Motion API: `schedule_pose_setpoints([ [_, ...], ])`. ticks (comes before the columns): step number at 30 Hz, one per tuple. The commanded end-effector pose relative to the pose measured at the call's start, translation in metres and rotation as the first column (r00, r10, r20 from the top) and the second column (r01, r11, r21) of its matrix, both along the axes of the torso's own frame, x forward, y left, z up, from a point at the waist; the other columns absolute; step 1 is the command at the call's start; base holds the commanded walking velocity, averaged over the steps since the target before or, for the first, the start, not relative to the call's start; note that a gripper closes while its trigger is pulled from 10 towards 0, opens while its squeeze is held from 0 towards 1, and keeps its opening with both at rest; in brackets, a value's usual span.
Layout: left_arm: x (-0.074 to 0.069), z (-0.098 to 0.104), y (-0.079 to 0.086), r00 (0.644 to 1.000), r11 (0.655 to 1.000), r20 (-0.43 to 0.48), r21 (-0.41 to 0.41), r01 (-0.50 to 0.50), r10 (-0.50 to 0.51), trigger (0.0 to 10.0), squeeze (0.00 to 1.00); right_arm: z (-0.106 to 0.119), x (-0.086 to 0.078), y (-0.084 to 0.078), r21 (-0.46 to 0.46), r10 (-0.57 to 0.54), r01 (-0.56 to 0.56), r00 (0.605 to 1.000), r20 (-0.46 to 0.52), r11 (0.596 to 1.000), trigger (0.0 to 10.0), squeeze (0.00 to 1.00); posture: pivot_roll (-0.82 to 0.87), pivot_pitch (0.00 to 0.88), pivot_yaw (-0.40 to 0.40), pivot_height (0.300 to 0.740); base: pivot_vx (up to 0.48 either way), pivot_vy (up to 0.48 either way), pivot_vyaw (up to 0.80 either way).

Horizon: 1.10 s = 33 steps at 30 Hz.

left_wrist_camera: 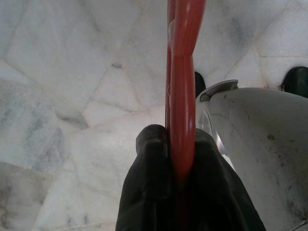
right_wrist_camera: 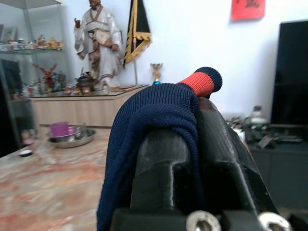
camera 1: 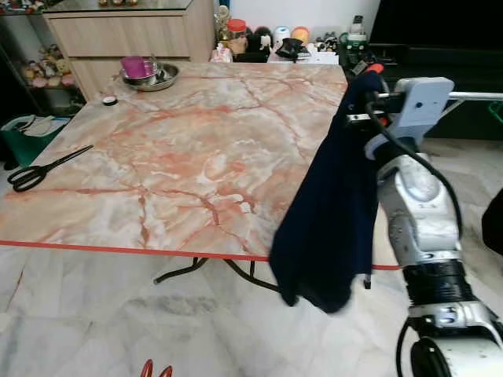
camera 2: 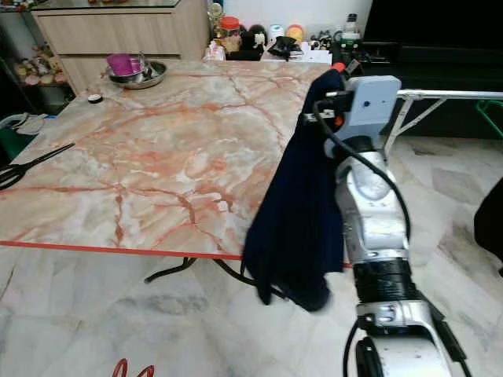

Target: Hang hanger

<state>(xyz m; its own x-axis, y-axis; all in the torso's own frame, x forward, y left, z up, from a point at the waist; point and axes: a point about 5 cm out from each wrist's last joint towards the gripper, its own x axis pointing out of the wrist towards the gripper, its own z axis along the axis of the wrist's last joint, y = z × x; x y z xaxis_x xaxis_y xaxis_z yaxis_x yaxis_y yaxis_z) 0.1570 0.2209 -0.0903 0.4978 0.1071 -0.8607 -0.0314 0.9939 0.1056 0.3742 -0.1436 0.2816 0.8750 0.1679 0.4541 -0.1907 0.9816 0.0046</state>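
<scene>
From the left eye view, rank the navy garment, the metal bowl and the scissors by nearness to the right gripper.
1. Navy garment: draped over the right gripper itself, hanging past the table's right edge.
2. Metal bowl: at the table's far left corner, with a purple cup inside.
3. Scissors: at the table's left edge, farthest across.

Right gripper (right_wrist_camera: 192, 159) fingers show in right wrist view, closed on navy garment (camera 1: 330, 212). Garment's orange tip (right_wrist_camera: 202, 82) may be a cuff or trim, unclear. Red hanger (left_wrist_camera: 182, 86) cut off by frame edge in left wrist view, its full shape unseen; only two red tips (camera 1: 156, 369) poke in at near edge of left eye view. Scissors (camera 1: 43, 169) handles cropped at left edge of right eye view. Far shelf clutter (camera 1: 275, 39) too small to identify. Metal rail (camera 2: 448, 95) runs out past right edge.
</scene>
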Motion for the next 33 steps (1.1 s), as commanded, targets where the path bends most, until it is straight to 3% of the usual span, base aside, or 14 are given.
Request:
schedule_pose_setpoints([
  [1, -0.013, -0.007, -0.008, 0.998, 1.0, -0.055, -0.023, -0.006, 0.005, 10.0, 0.0, -0.012, 0.0, 0.007, -0.003, 0.017, -0.017, 1.0, -0.016, 1.0, 10.0, 0.0, -0.02, 0.123, 0.005, 0.74, 0.0, 0.0, 0.0],
  [6, -0.013, -0.007, -0.006, 0.998, 0.999, -0.056, -0.004, -0.032, 0.031, 10.0, 0.0, -0.028, 0.0, 0.015, -0.001, 0.032, -0.032, 0.999, -0.03, 0.999, 10.0, 0.0, -0.03, 0.131, 0.007, 0.74, 0.0, 0.0, 0.0],
  [13, -0.019, -0.004, 0.015, 0.993, 0.994, -0.058, 0.029, -0.101, 0.103, 10.0, 0.0, -0.025, 0.0, 0.008, -0.009, 0.008, -0.008, 1.0, -0.002, 1.0, 10.0, 0.0, -0.01, 0.116, 0.016, 0.74, 0.076, 0.0, 0.0],
  [19, -0.017, -0.003, 0.019, 0.991, 0.992, -0.051, 0.039, -0.123, 0.125, 10.0, 0.0, -0.021, 0.0, 0.01, -0.017, 0.014, -0.013, 1.0, 0.022, 1.0, 10.0, 0.0, -0.01, 0.094, 0.023, 0.74, 0.321, 0.0, 0.0],
  [22, -0.025, -0.005, 0.019, 0.992, 0.993, -0.067, 0.039, -0.109, 0.111, 10.0, 0.0, -0.02, -0.001, 0.02, -0.091, 0.043, -0.039, 0.998, 0.046, 0.995, 10.0, 0.0, -0.01, 0.073, 0.028, 0.74, 0.345, 0.0, 0.0],
  [28, -0.027, -0.006, 0.02, 0.993, 0.994, -0.064, 0.037, -0.101, 0.103, 10.0, 0.0, -0.02, -0.003, 0.027, -0.075, 0.062, -0.058, 0.996, 0.06, 0.996, 10.0, 0.0, -0.01, 0.058, 0.027, 0.74, 0.358, 0.0, 0.0],
  [32, -0.063, -0.009, 0.039, 0.989, 0.992, -0.089, 0.042, -0.116, 0.119, 10.0, 0.0, -0.006, 0.0, 0.032, -0.079, 0.087, -0.079, 0.991, 0.106, 0.994, 10.0, 0.0, -0.01, 0.059, 0.03, 0.74, 0.371, 0.0, 0.0],
  [33, -0.064, -0.009, 0.039, 0.989, 0.993, -0.09, 0.042, -0.114, 0.118, 10.0, 0.0, -0.002, 0.0, 0.033, -0.074, 0.092, -0.084, 0.989, 0.114, 0.994, 10.0, 0.0, -0.01, 0.059, 0.03, 0.74, 0.375, 0.0, 0.0],
])
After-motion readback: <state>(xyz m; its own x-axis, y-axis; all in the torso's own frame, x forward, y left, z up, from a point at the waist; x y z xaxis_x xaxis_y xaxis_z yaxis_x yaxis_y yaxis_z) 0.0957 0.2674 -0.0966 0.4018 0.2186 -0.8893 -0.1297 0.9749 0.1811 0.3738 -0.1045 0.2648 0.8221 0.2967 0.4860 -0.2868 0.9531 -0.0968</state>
